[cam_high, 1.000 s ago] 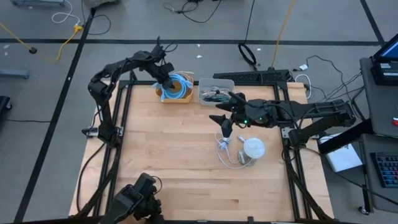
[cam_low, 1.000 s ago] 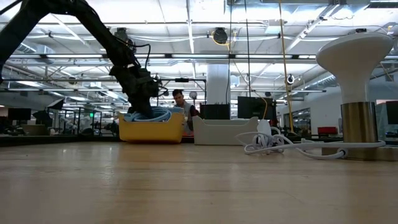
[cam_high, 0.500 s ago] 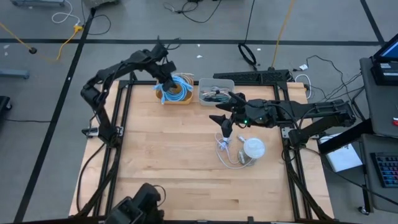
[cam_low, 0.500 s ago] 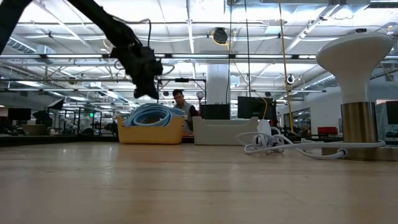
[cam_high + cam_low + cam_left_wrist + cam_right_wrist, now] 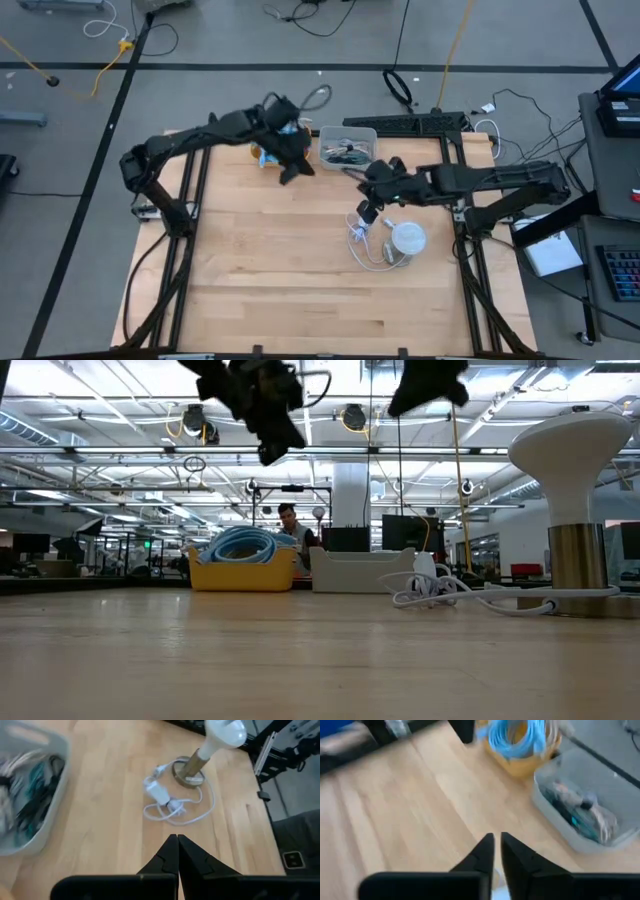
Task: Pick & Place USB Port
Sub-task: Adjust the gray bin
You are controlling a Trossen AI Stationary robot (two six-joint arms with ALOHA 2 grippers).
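The white USB plug lies flat on the wooden table with its white cord looped beside the base of a white mushroom lamp. My right gripper hangs high over the table just beyond the plug, shut with nothing between its fingers. My left gripper is also shut and empty. It hangs in the air beside the yellow bin, toward the table's middle.
The yellow bin holds a coil of blue cable. Next to it stands a clear bin with mixed cables. Bare wooden table stretches to the near edge. People and monitors show in the room beyond.
My left gripper has risen out of the yellow bin and swung toward the table's right, staying shut; the blue cable stays in the bin. My right gripper has shut from wide open and turned above the plug.
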